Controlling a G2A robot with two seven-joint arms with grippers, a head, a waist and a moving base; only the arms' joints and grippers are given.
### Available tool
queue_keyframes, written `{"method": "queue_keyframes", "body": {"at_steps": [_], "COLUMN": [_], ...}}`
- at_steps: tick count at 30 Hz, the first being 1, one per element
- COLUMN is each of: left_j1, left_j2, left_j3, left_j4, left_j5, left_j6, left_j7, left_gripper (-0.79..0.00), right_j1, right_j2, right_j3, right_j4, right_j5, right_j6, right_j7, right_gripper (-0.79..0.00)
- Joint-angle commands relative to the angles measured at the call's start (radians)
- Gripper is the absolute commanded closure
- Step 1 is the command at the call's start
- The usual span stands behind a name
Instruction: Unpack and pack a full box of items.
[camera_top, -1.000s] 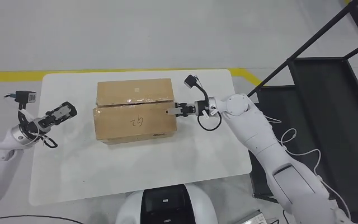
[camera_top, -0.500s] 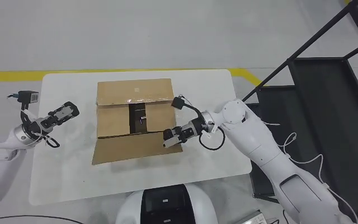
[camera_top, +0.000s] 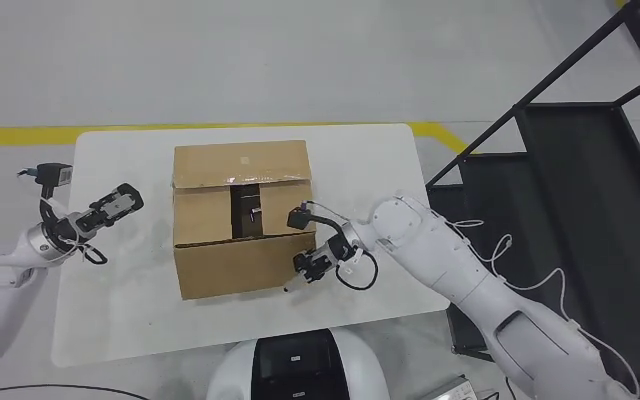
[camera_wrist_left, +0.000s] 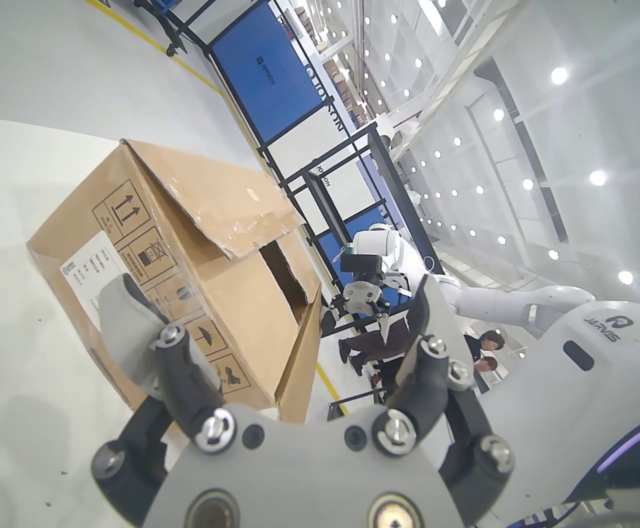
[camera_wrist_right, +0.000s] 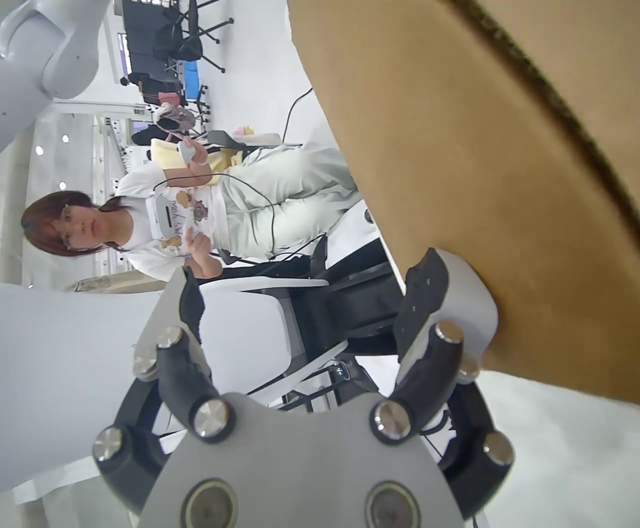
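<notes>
While the corrugated cardboard box (camera_top: 240, 215) sits mid table (camera_top: 130, 290), we note a dark slot between its flaps, contents unclear; right gripper (camera_top: 306, 267) wide, one pad (camera_wrist_right: 442, 300) against the hanging front flap (camera_top: 240, 266); left gripper (camera_top: 122, 199) wide, well apart.

Bright, even light washed the white counter (camera_top: 120, 310); ceiling lamps (camera_wrist_left: 559, 75) glared in the left wrist view, the box (camera_top: 240, 265) threw only a soft shadow, edges bowed.
</notes>
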Motion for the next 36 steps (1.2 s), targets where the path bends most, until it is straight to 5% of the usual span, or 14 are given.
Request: {"method": "queue_keyframes", "body": {"at_steps": [1, 12, 21, 27, 36], "left_j1": [-0.003, -0.018, -0.028, -0.034, -0.037], "left_j2": [0.002, 0.008, 0.012, 0.014, 0.023], "left_j3": [0.006, 0.040, 0.068, 0.084, 0.105], "left_j4": [0.000, 0.007, 0.019, 0.022, -0.013], "left_j5": [0.002, 0.018, 0.022, 0.008, 0.023], "left_j6": [-0.002, -0.015, -0.027, -0.038, -0.041], "left_j7": [0.002, 0.015, 0.027, 0.038, 0.041], "left_gripper": [-0.785, -0.785, -0.785, -0.785, -0.785], "right_j1": [-0.001, -0.024, -0.035, 0.016, 0.147], "right_j2": [-0.001, -0.003, 0.013, 0.017, -0.021], "right_j3": [-0.004, -0.041, 0.037, 0.130, 0.104], "right_j4": [0.000, -0.050, -0.122, -0.045, 0.207], "right_j5": [-0.042, -0.183, 0.193, 0.449, 0.493], "right_j6": [-0.007, 0.087, -0.032, -0.021, 0.042], "right_j7": [-0.035, -0.106, 0.071, 0.082, -0.017], "right_gripper": [-0.785, -0.785, -0.785, -0.785, -0.785]}}
